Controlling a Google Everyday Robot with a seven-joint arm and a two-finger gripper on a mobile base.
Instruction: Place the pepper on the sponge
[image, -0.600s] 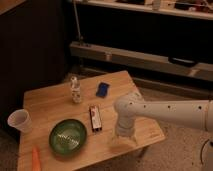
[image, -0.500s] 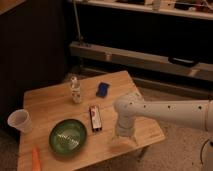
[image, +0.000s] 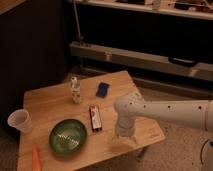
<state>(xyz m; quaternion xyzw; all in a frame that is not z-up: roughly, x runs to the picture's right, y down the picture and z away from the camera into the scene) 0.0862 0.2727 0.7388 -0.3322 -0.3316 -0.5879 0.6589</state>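
The orange-red pepper (image: 36, 157) lies at the near left corner of the wooden table (image: 50, 105), just left of the green bowl (image: 68, 135). At the far side of the table, right of centre, the dark-blue sponge (image: 102, 89) lies flat. My white arm comes in from the right and bends down over the table's near right part. The gripper (image: 122, 141) hangs at its end near the front edge, far from both the pepper and the sponge. Nothing shows in it.
A small clear bottle (image: 75, 90) stands left of the sponge. A black-and-white packet (image: 95, 118) lies mid-table beside the bowl. A white cup (image: 20, 121) stands at the left edge. Dark shelving (image: 150, 55) runs behind the table.
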